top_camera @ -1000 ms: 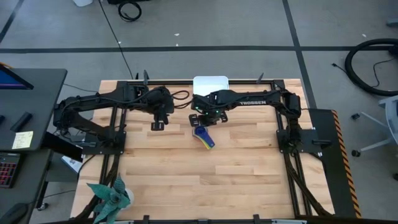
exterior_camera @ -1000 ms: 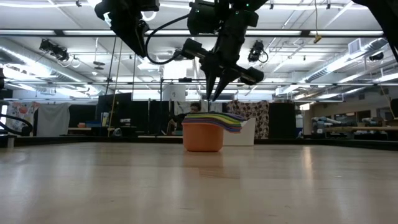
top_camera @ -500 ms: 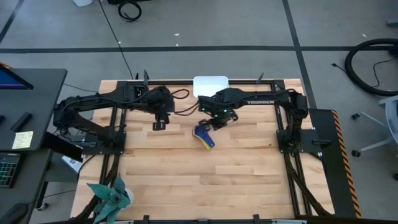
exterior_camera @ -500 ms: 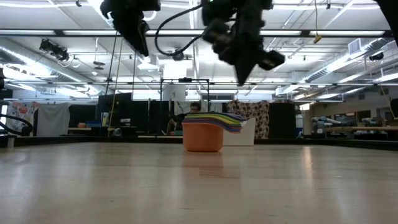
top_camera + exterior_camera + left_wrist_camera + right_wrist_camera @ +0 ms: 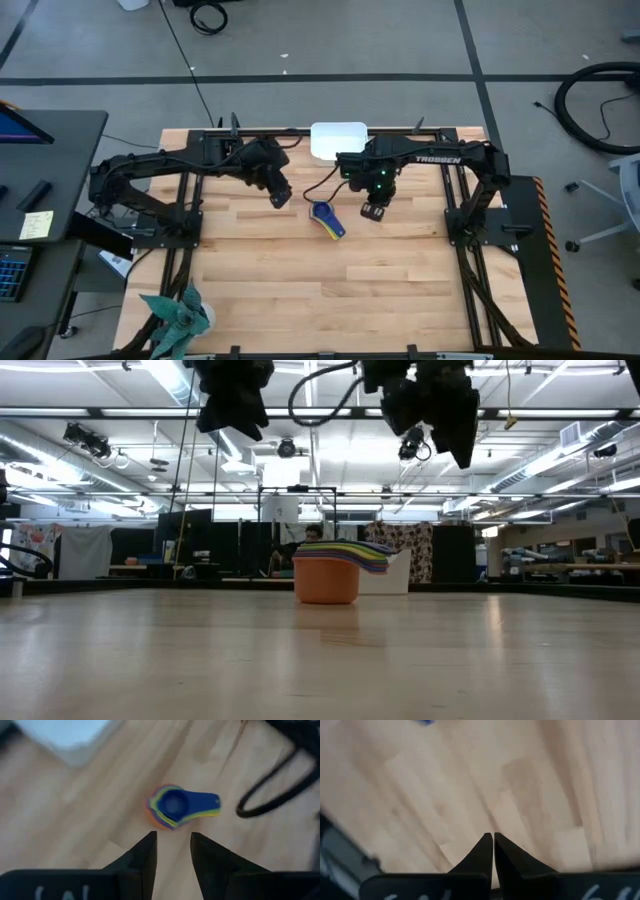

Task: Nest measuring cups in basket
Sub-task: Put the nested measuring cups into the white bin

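The measuring cups [image 5: 326,217] are nested in one stack, orange outermost and dark blue innermost. The stack stands on its orange base on the wood, handles fanned to one side; it also shows in the low view [image 5: 330,575] and the left wrist view [image 5: 172,810]. The white basket [image 5: 338,139] sits at the table's far edge, beyond the stack, and holds nothing. My left gripper [image 5: 280,196] hovers open, up in the air to the left of the stack [image 5: 172,840]. My right gripper [image 5: 374,210] hangs shut to the right of the stack [image 5: 493,841], well above the table [image 5: 452,420].
Bare wood lies all round the stack. A black cable [image 5: 318,188] loops between the right arm and the stack. A teal spiky plant [image 5: 178,315] stands at the near left corner. Black frame rails [image 5: 300,131] run along the table's edges.
My right gripper has left its place above the stack, risen and swung toward the table's right, a little nearer. My left gripper has moved right toward the stack and turned. The stack has stayed where it was.
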Robot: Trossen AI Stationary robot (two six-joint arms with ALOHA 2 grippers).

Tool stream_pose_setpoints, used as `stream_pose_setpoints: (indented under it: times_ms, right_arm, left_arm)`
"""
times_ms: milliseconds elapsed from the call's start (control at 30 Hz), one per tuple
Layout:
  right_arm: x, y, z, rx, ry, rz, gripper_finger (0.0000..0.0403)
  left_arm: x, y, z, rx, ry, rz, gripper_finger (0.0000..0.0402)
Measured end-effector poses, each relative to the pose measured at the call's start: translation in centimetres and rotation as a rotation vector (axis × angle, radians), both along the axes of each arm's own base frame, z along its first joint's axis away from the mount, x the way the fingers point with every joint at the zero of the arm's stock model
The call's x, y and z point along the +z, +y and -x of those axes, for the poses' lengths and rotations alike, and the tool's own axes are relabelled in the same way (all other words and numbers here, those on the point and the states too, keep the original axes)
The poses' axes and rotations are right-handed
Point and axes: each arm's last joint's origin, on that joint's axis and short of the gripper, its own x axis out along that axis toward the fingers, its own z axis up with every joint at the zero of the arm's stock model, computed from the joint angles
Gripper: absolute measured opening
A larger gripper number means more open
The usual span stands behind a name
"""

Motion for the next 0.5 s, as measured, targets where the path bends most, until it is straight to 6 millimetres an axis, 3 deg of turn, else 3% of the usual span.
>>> stream_pose_setpoints:
  times_ms: [167, 333, 500]
  right_arm:
    - [-0.4, 0.4, -0.3, 0.241, -0.092, -0.116, 0.0021]
    - [-0.9, 0.4, -0.1, 0.308, -0.1, -0.156, 0.0006]
    - [-0.7, 1.0, 0.1, 0.402, -0.171, -0.345, 0.0005]
  left_arm:
    - [-0.4, -1.5, -0.4, 0.091, 0.008, 0.143, 0.0123]
    - [-1.6, -3.7, -1.3, 0.099, 0.069, 0.206, 0.012]
    - [-2.8, -6.0, -3.0, 0.059, 0.069, 0.272, 0.0087]
